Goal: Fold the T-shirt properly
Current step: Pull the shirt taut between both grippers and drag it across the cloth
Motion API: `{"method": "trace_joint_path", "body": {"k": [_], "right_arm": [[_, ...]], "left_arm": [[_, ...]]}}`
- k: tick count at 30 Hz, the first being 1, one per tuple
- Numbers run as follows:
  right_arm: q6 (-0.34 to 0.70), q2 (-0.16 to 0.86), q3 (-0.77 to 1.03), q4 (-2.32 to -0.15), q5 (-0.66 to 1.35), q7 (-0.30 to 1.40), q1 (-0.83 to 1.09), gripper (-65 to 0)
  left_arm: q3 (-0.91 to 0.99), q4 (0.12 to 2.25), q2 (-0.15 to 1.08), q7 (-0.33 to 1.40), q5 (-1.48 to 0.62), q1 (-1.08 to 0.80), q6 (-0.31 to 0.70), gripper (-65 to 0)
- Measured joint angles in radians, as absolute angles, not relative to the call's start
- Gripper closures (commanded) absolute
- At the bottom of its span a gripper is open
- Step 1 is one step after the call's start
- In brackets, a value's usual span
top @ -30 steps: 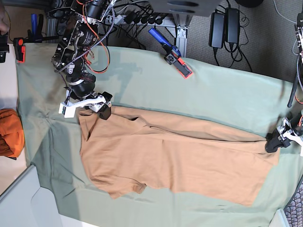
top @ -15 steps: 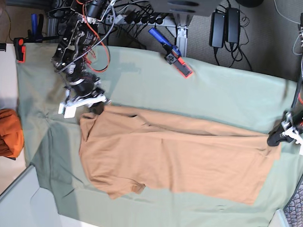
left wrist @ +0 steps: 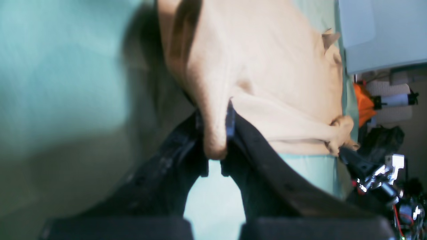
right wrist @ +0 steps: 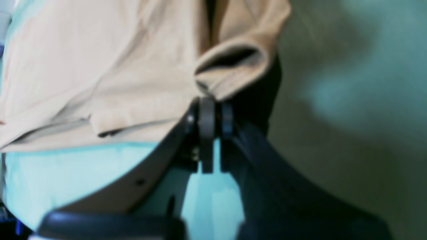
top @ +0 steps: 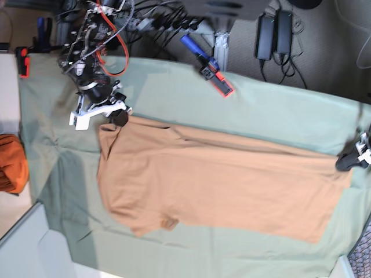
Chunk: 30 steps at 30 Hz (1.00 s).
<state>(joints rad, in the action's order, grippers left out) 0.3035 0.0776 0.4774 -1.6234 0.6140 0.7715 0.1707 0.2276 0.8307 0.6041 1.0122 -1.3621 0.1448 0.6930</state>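
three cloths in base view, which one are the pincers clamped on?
The T-shirt: the light tan one spread flat on the sage-green sheet. Left pincer and right pincer each pinch an edge. The vivid orange bunched cloth lies untouched.

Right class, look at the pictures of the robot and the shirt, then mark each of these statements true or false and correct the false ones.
1. The left claw is shut on a fold of the T-shirt. True.
2. The right claw hangs open above the shirt. False: it is shut on the shirt's edge.
3. The T-shirt lies on a green cloth sheet. True.
4. The bunched orange cloth sits on top of the T-shirt. False: it lies apart, off the sheet's edge.
5. The two claws hold the same corner. False: they grip opposite ends of the shirt.
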Motion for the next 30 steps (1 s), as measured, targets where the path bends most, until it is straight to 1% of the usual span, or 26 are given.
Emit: {"method": "trace_joint_path", "body": {"k": [5,9,13,20,24,30], "right_arm": [[0.303,0.078,0.478,-1.702,0.612,0.772,0.274,0.0],[0.303,0.092,0.477,-1.747,0.616,0.772,0.337,0.0],[0.303,0.133,0.477,-1.785,0.617,0.775,0.386,0.0],[0.303,0.186,0.490,-1.797,0.610,0.775,0.397,0.0],[0.303,0.191,0.492,-1.797,0.597,0.775,0.413,0.0],[0.303,0.191,0.493,-1.797,0.583,0.775,0.427,0.0]], "left_arm": [[0.229,0.834,0.611,1.110,-1.464,0.102,0.693,0.0],[0.231,0.842,0.615,1.119,-1.489,0.074,0.697,0.0],[0.233,0.854,0.616,1.129,-1.493,0.049,0.702,0.0],[0.236,0.981,0.618,1.139,-1.482,-0.054,0.704,0.0],[0.234,1.074,0.615,1.149,-1.472,-0.122,0.702,0.0],[0.230,1.119,0.612,1.163,-1.467,-0.150,0.701,0.0]]}}
